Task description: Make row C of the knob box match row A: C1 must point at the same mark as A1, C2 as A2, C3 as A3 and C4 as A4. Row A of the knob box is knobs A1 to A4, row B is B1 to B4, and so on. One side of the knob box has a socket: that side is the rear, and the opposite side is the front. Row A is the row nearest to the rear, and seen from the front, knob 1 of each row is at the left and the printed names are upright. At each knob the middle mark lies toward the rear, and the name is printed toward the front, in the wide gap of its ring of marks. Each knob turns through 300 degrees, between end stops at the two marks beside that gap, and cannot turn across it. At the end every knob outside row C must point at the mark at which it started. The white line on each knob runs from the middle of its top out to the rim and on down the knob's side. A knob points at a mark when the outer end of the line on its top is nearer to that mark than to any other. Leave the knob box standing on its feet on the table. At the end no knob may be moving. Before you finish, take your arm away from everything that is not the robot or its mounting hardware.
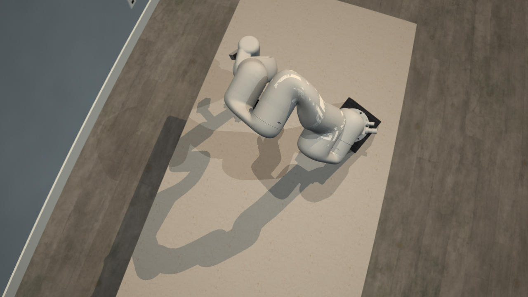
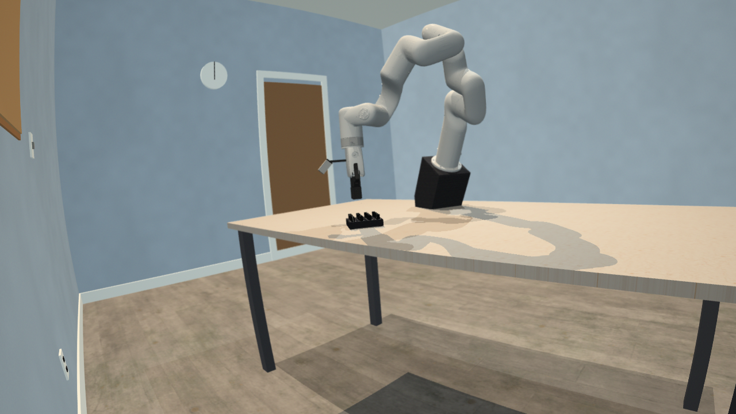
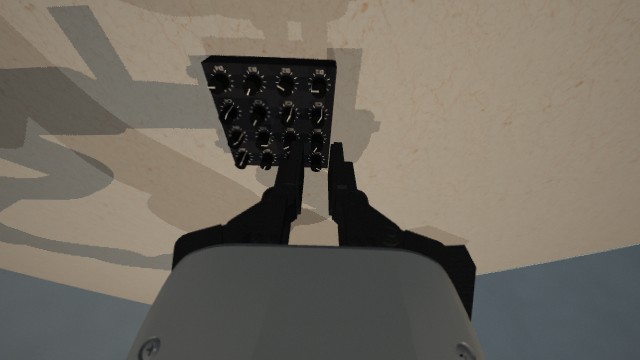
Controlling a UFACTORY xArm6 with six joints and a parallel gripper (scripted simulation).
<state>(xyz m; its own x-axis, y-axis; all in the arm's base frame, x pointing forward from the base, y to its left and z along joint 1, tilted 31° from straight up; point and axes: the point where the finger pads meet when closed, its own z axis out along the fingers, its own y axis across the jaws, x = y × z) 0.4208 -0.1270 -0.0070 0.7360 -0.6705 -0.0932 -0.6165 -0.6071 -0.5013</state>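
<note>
The black knob box (image 2: 364, 223) (image 3: 274, 102) stands on the table. In the wrist view row D is at the top, row A at the bottom, and column 1 at the right. C1 (image 3: 319, 115), C2 (image 3: 288, 114), C3 (image 3: 258, 115) and C4 (image 3: 229, 113) show white lines running steeply. A1 (image 3: 316, 160), A3 (image 3: 267, 160) and A4 (image 3: 242, 159) show; A2 is hidden behind a finger. Exact marks are too small to tell. My gripper (image 2: 356, 197) (image 3: 316, 158) is empty, fingers slightly apart, high above the box.
The table (image 1: 313, 236) (image 2: 514, 231) carries arm shadows around the box. The arm's black base (image 1: 356, 147) (image 2: 441, 189) stands on it, well away from the box. In the top view the arm hides nearly all of the box.
</note>
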